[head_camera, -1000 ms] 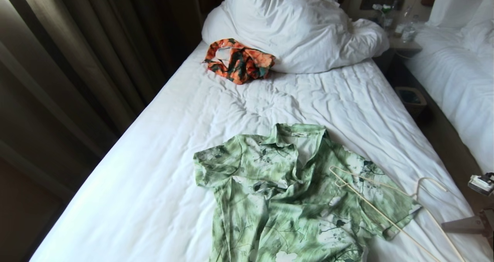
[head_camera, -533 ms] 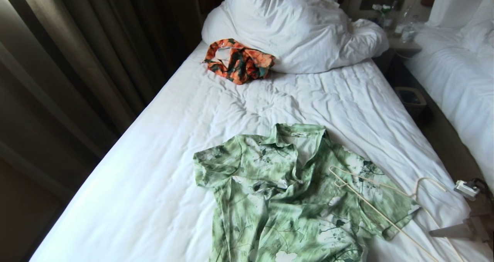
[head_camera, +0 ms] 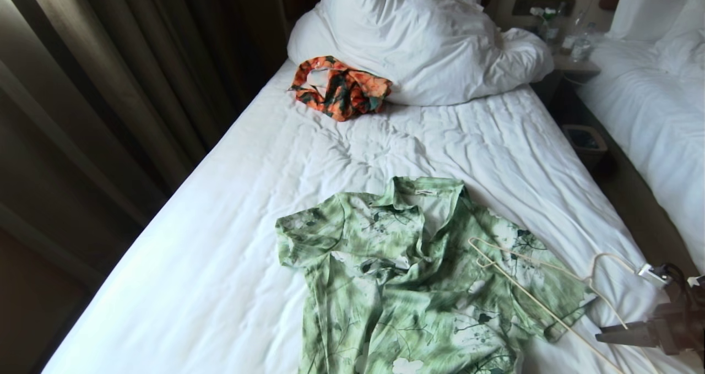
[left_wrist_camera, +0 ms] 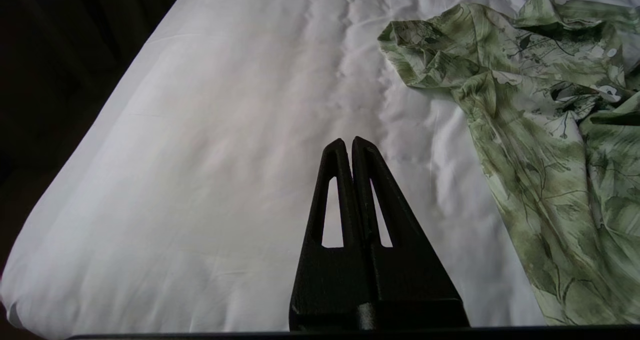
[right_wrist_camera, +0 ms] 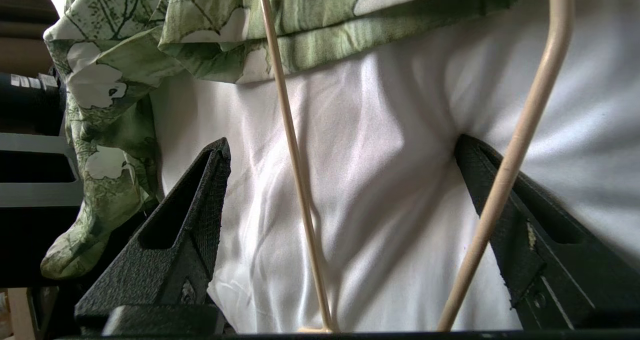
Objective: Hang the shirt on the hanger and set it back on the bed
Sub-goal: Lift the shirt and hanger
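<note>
where it lies, one shirt (head_camera: 418, 275), one hanger (head_camera: 542, 291) (touching)

The light green leaf-print shirt (head_camera: 418, 286) ran off the head view's lower edge, its hem unseen. The thin cream wire hanger (head_camera: 542, 302) was cut off there too. The black right gripper (head_camera: 650, 335) showed only partly at the right border. Small items on the nightstand (head_camera: 573, 54) were too small to identify.

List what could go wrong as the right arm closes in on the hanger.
1. The right gripper has its jaws open astride the hanger, pressed into the bed; closing may pinch sheet with the wire.
2. The hanger lies partly over the shirt; lifting it could snag and drag the sleeve.
</note>
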